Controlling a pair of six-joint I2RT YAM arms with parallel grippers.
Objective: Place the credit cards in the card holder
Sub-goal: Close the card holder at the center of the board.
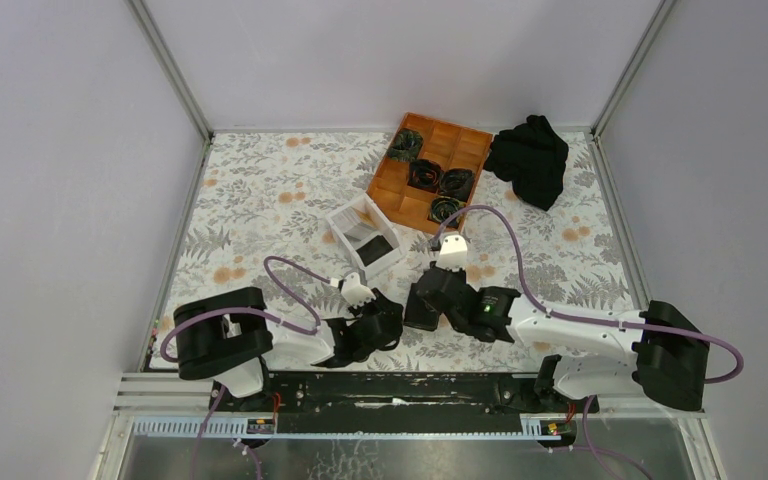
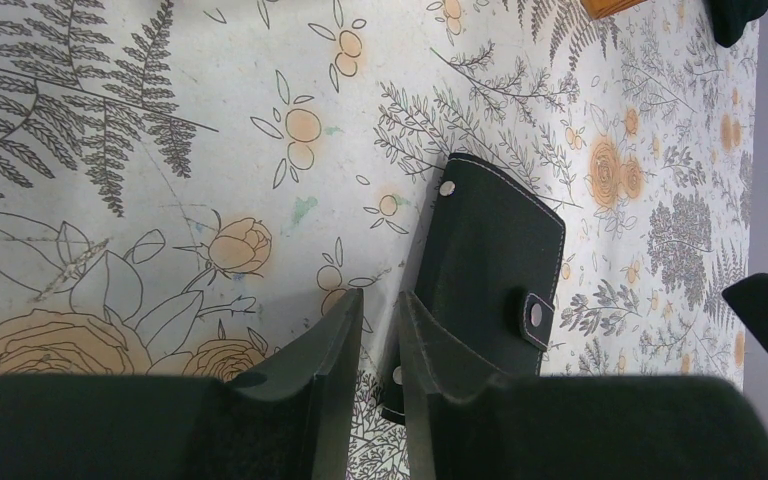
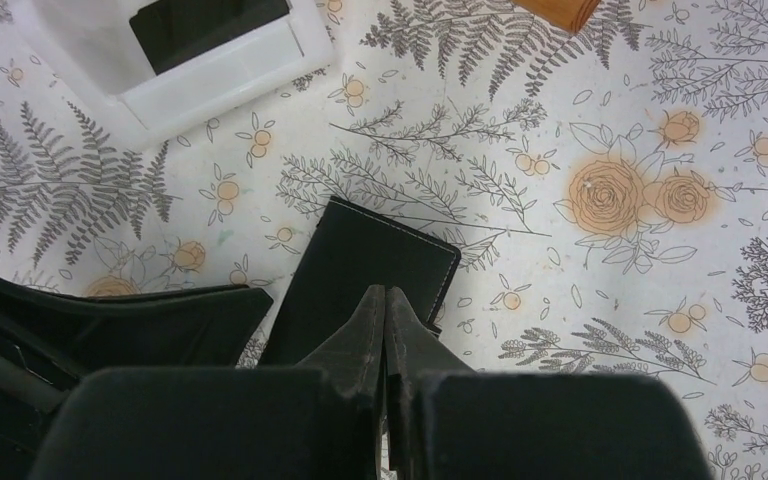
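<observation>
**Small black squarish folding card holder (image 1: pixel 421 305) on the surface between two arms**

From the left wrist: left tool (image 2: pixel 380 318) low over the pale floral-printed surface (image 2: pixel 160 130), fingers a narrow gap apart, the print and the card holder's edge with a snap showing between them. Just beside one finger, the card holder, with pale stitching along its edge, a short strap tab (image 2: pixel 533 315) with a metal snap on one side, and a second snap (image 2: pixel 447 187) at a far corner.

From the right wrist: right tool (image 3: pixel 387 300) pressed together to a thin line, tips over the near part of the card holder. Not pinching anything there. Black bulk of the other arm close at the left of that view.

Farther out, from the top view: a white open-topped box (image 1: pixel 343 222) behind the card holder, something dark lying inside. Beyond the box, an orange wooden compartment tray (image 1: pixel 390 183), dark coiled things in several cells. Just right of the tray, by the far corner, a crumpled black cloth (image 1: pixel 530 158).
</observation>
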